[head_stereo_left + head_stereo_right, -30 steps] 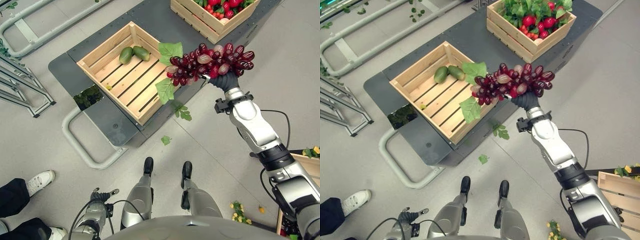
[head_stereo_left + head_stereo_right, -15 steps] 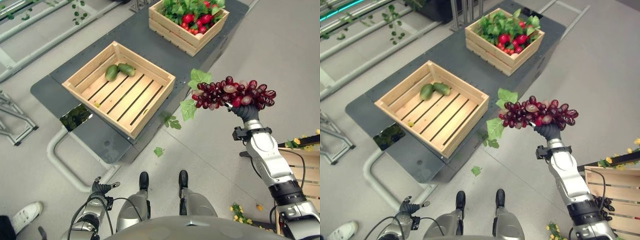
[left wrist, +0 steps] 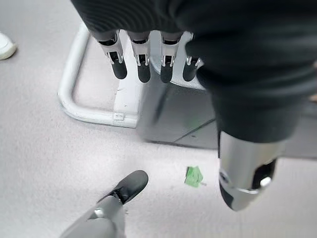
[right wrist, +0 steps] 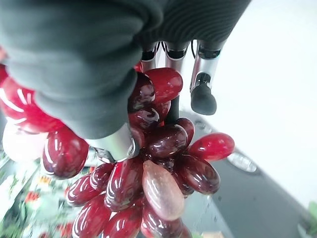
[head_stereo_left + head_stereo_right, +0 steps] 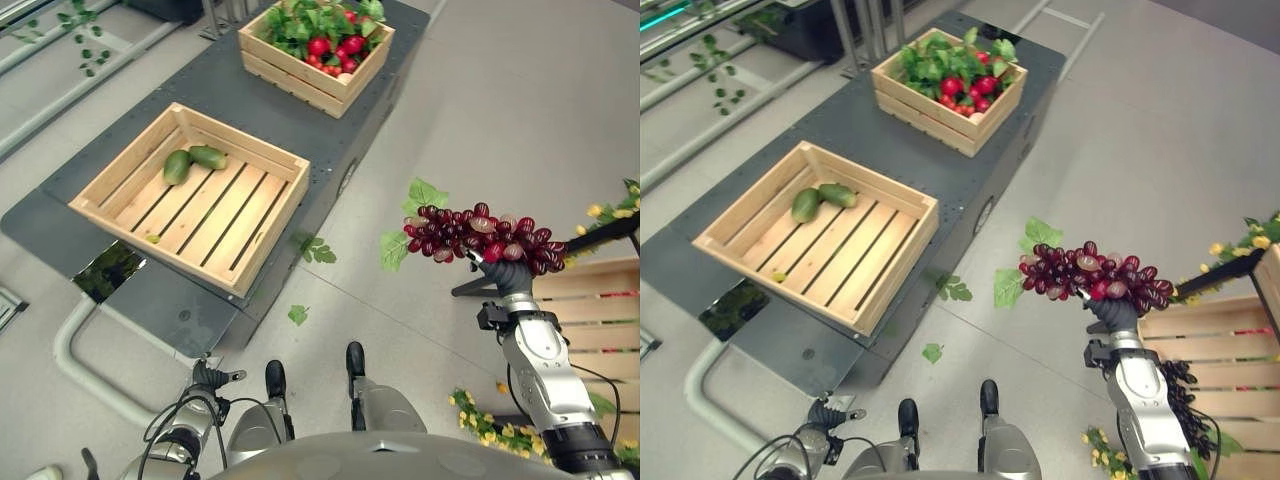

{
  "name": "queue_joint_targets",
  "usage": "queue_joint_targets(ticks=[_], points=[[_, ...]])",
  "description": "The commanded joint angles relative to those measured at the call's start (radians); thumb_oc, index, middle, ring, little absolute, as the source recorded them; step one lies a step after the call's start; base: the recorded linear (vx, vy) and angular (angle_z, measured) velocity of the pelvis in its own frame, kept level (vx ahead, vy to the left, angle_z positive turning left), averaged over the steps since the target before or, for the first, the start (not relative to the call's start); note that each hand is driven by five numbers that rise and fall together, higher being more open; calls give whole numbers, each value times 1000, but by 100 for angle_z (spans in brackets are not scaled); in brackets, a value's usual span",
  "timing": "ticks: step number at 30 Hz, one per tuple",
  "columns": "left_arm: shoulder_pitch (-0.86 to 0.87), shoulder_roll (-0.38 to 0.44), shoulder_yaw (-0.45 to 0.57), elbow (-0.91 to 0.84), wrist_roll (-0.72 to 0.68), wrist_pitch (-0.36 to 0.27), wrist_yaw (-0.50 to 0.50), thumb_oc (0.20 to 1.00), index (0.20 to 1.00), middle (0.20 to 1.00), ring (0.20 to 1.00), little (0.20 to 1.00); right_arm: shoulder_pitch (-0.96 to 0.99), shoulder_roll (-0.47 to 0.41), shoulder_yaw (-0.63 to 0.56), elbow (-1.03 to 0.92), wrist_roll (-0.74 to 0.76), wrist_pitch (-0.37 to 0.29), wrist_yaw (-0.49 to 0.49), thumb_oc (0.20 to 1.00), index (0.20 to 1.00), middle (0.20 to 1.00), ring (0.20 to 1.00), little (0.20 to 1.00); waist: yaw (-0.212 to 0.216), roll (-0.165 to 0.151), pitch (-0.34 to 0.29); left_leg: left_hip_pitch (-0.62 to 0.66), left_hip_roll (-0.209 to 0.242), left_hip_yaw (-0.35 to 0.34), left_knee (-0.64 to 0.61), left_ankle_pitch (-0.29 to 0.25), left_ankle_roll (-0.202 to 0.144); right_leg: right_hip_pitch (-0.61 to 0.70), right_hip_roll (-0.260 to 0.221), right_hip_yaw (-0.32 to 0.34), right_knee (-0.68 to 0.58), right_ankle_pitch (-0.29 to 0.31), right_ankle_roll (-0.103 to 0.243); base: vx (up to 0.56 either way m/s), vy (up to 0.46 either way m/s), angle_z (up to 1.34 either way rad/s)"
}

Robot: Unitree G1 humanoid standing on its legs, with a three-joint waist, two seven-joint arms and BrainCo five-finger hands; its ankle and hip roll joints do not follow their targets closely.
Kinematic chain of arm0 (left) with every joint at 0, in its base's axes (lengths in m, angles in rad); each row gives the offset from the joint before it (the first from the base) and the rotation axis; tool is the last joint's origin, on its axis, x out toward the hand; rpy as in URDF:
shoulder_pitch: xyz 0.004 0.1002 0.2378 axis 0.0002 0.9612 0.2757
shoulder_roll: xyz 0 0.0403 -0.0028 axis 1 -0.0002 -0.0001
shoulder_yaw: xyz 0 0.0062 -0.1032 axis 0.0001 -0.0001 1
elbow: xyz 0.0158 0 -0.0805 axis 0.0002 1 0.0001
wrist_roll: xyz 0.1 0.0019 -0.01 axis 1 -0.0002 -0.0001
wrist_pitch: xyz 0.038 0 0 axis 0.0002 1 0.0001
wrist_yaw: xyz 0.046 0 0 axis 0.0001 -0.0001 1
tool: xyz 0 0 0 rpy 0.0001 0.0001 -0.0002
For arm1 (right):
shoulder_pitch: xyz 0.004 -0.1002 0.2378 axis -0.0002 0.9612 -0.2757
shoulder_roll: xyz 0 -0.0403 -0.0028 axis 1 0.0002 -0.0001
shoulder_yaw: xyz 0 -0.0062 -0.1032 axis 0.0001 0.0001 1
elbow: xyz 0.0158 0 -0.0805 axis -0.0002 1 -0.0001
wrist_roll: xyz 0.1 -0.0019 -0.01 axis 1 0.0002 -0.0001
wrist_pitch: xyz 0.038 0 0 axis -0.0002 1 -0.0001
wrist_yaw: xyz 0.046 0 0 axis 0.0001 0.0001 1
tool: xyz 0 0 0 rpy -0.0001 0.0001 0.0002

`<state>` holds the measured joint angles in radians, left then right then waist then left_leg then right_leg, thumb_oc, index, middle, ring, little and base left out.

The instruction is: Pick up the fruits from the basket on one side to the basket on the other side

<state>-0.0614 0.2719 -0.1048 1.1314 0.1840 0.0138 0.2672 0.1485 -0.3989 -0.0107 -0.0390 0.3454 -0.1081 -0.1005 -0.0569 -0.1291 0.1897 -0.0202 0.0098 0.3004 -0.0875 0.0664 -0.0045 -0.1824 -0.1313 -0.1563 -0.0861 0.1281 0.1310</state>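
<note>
The right hand is raised above the floor with its fingers and thumb curled round a bunch of dark red grapes; in the right wrist view the grapes hang directly against the thumb and fingers of this hand. The bunch lies roughly level across the top of the hand, with green leaves at the end that points away from the hand toward the robot's left. Just beyond the hand on the robot's right stands a wooden crate, with yellow-flowered sprigs near its rim; whether the grapes are over that crate or beside it cannot be told. Well apart from the hand, on the robot's left, a slatted crate sits on a dark platform and holds two green fruits in its far corner. Farther from the hand on the same platform, a second crate holds red fruits among green leaves. Loose leaves lie on the floor between the platform and the hand. The left hand hangs low beside the platform's white tube frame, fingers straight and relaxed, holding nothing.
</note>
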Motion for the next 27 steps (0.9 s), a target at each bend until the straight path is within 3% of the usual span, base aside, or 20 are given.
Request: queue_joint_targets(ticks=[1,3,7,14,16,17,20,22,24,25,27], points=[[-70,25,0,39,17,-10,4,1000,1000,1000,1000,1000,-98,-39,-26,-72,5,-88,-10,200,200,200,200,200,17,30,-12,-20,24,5,38,-106,-12,14,-66,-203,146,-53,47,47,-52,-113],[-70,28,-4,3,6,-15,4,1000,1000,1000,1000,1000,-107,-39,-5,-64,-2,-81,-7,200,200,200,200,200,33,27,-13,9,39,66,48,-121,-20,43,-86,-297,142,-57,46,35,-79,-124],[-71,16,-25,-31,-8,-34,-3,1000,1000,1000,1000,1000,-80,-44,-15,-77,-19,-75,-4,200,200,200,200,200,13,44,-30,50,30,86,52,-135,-17,58,-65,-249,133,-56,38,73,-103,-88],[-57,-27,-21,-13,-45,-45,-10,1000,1000,1000,1000,1000,-71,-78,-25,-125,-41,-83,7,200,200,200,200,200,-24,97,-39,58,89,113,213,-186,-50,113,25,-140,58,-96,-6,57,-122,-37],[-54,-49,-3,6,-77,-49,5,1000,1000,1000,1000,1000,-68,-83,-27,-128,-46,-89,3,200,200,200,200,200,-26,100,-25,30,104,86,324,-220,-58,126,45,-112,51,-114,-25,62,-135,-58],[-50,-57,10,11,-99,-49,13,1000,1000,1000,1000,1000,-64,-82,-22,-126,-47,-89,3,200,200,200,200,200,-22,97,-21,13,112,60,376,-206,-63,137,53,-95,47,-120,-34,77,-134,-52],[-32,-68,60,12,-181,-57,55,1000,1000,1000,1000,1000,-58,-82,-3,-131,-46,-88,8,200,200,200,200,200,0,88,-6,-72,101,-75,568,-128,-84,168,81,-45,35,-136,-66,98,-151,-47],[-20,-60,86,19,-208,-56,70,1000,1000,1000,1000,1000,-58,-98,2,-142,-41,-83,18,200,200,200,200,200,29,72,23,-184,59,-188,721,-71,-80,191,94,0,30,-138,-90,50,-149,-50],[-10,-57,98,28,-216,-54,71,1000,1000,1000,1000,1000,-55,-97,-2,-148,-40,-83,18,200,200,200,200,200,35,61,23,-209,35,-211,728,-62,-72,189,89,13,31,-139,-92,44,-54,-64],[17,-57,128,50,-236,-52,67,1000,1000,1000,1000,1000,-52,-94,-5,-161,-49,-87,21,200,200,200,200,200,50,62,21,-220,10,-259,711,-74,-52,196,103,50,35,-144,-93,94,2,-61],[25,-59,134,67,-240,-53,63,1000,1000,1000,1000,1000,-53,-93,-5,-161,-46,-89,23,200,200,200,200,200,59,65,22,-213,1,-275,675,-81,-44,201,109,69,34,-145,-90,86,42,-79]])
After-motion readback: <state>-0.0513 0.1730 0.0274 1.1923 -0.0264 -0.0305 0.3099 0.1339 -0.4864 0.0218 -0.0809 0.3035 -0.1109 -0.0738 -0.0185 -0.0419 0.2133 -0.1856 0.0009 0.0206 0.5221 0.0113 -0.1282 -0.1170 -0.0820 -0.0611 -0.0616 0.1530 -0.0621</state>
